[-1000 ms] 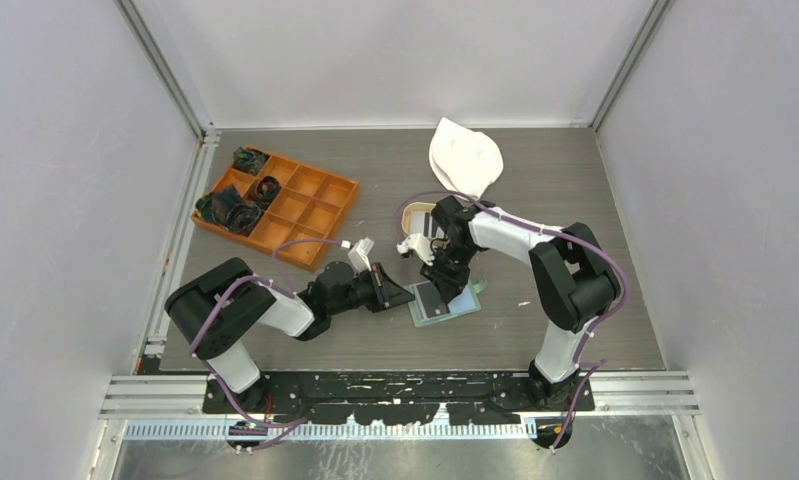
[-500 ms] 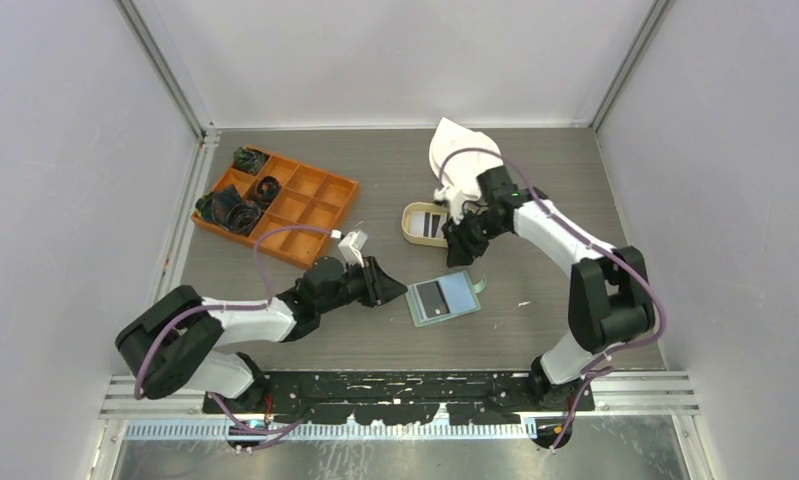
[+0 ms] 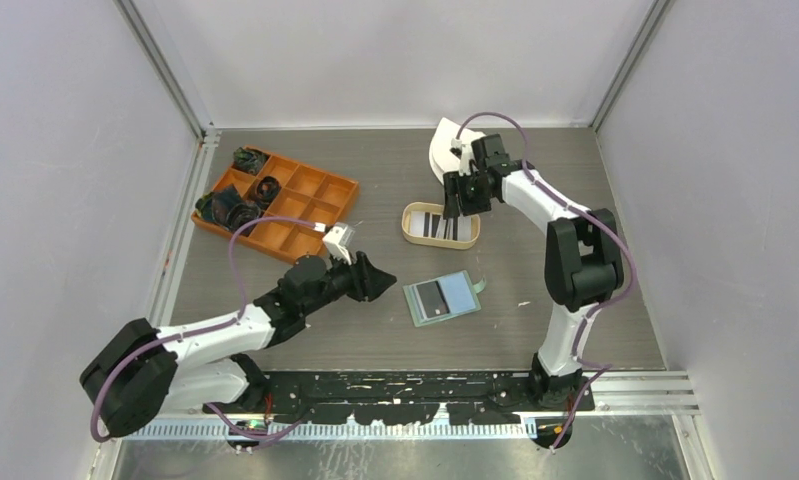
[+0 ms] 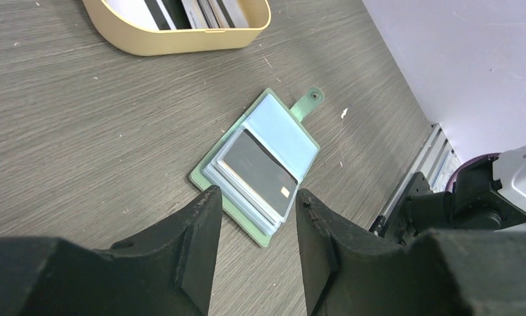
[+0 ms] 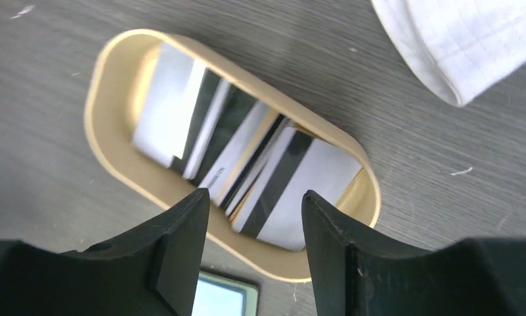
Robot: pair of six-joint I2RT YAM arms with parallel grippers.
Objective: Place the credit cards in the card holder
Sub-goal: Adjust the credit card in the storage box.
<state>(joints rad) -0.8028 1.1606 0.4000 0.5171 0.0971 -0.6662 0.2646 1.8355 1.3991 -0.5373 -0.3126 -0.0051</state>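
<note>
From the overhead camera, the tan tray (image 3: pixel 408 222) with the cards (image 3: pixel 441 224) sits right of centre on the worktop (image 3: pixel 375 340), toward the far edge. The card holder (image 3: pixel 441 298) lies open nearer the near edge, about midway across. The right gripper (image 3: pixel 454 197) hangs over the tray's far rim and is clearly the nearer arm to the cards. The left gripper (image 3: pixel 380 279) hovers just left of the card holder, pointing at it. An orange box (image 3: pixel 293 212) with dark cord bundles fills the far left corner, and a white cloth (image 3: pixel 443 150) lies at the far edge. The surface is grey wood-grain, shut in by pale walls on a metal frame.

On the left wrist camera, the left gripper (image 4: pixel 258 193) stands apart with nothing between its fingers. The card holder (image 4: pixel 281 129) lies flat straight ahead, its snap tab (image 4: pixel 311 102) away from me and a black card (image 4: pixel 257 164) already in a pocket. The tray (image 4: pixel 181 43) is beyond it.

On the right wrist camera, the right gripper (image 5: pixel 255 194) is also spread and empty, looking down at a slant. The cards (image 5: pixel 247 155) sit directly below the gap, fanned and overlapping, black, white and grey with a tan edge showing. Their long sides run across the tray (image 5: pixel 97 125), not along it. I judge the next move to be a drop onto one raised card edge. The overlap and the shallow wall leave little room, so two cards could easily come up together. A corner of the card holder (image 5: pixel 224 299) shows at the bottom, the cloth (image 5: pixel 464 46) at the top right.
</note>
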